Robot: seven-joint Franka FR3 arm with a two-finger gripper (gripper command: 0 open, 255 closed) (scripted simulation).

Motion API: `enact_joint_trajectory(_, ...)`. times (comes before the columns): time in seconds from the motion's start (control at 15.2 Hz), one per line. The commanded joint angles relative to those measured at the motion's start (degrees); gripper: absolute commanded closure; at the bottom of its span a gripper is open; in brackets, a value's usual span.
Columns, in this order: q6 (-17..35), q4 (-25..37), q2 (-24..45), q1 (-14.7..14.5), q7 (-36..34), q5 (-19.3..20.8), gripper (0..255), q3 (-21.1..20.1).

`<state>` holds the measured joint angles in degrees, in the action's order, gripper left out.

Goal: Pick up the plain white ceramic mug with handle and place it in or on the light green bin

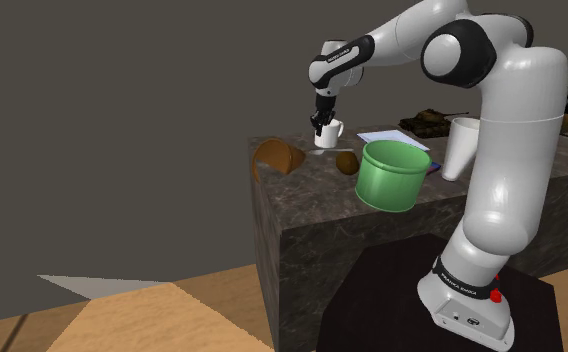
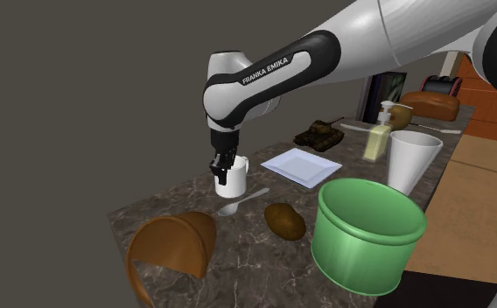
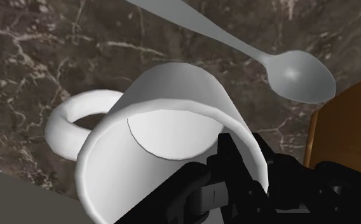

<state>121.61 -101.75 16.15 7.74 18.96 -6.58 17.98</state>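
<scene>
The white mug (image 1: 329, 134) with a handle is near the far edge of the dark marble counter (image 1: 312, 215), just above or on its surface. My gripper (image 1: 321, 122) comes down from above and is shut on the mug's rim. In the second exterior view the mug (image 2: 232, 179) hangs under the gripper (image 2: 223, 165), beside a spoon. From the wrist, the mug (image 3: 166, 121) looks tilted, its rim wall clasped by the gripper (image 3: 255, 164), one finger inside. The light green bin (image 1: 387, 185) stands open near the counter's front, also seen as the bin (image 2: 360, 258).
A grey spoon (image 2: 242, 203) and a brown lump (image 2: 284, 220) lie between mug and bin. A brown bowl (image 2: 172, 249) lies on its side at the corner. A white square plate (image 2: 301, 166), toy tank (image 2: 319, 133), soap bottle (image 2: 378, 138) and white cup (image 2: 411, 162) stand behind.
</scene>
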Motion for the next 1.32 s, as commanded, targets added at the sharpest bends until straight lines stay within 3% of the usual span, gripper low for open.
enact_joint_trajectory(0.0, 0.01, 0.00, 0.00, 0.00, 0.00, 0.00, 255, 0.00)
enact_joint_trajectory(0.26, 0.01, 0.00, 0.00, 0.00, 0.00, 0.00, 255, 0.00)
enact_joint_trajectory(1.25, -10.63, 8.21, -2.59, -0.07, -0.95, 1.26, 255, 0.43)
